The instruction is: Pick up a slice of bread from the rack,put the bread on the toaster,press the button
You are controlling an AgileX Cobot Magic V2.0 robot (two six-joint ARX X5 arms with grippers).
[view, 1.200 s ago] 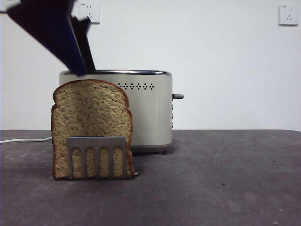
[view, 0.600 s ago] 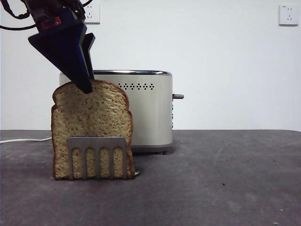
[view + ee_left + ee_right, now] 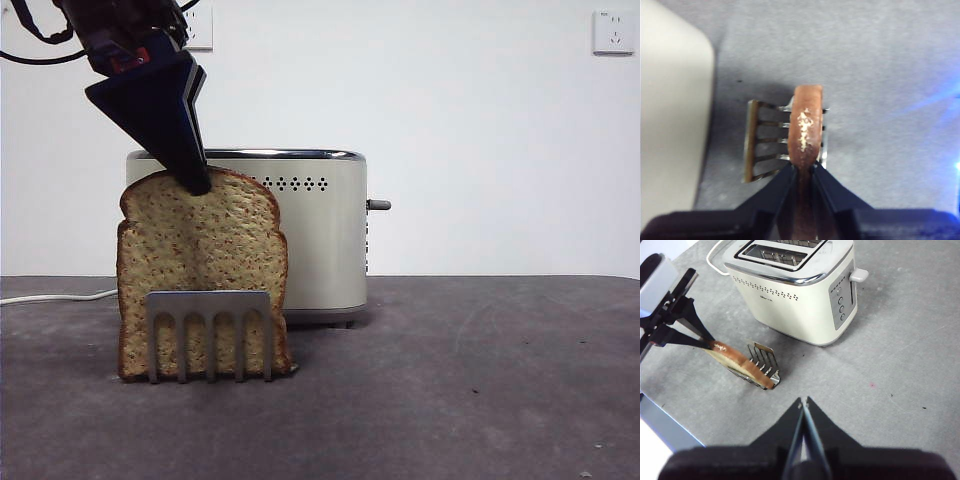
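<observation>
The slice of bread stands upright in the small steel rack, in front of the cream toaster. My left gripper comes down from the upper left and is shut on the top crust of the slice of bread, one jaw on each face. The rack shows below the slice. The button sticks out from the toaster's right end. My right gripper hangs shut and empty, high over the table, away from the toaster and the bread.
A white cable runs off to the left behind the rack. A wall socket sits high on the white wall at the right. Grey table stretches right of the toaster. The table's edge lies behind the toaster.
The left gripper came down onto the top of the slice and shut on its crust. Bread and rack shifted slightly to the right.
</observation>
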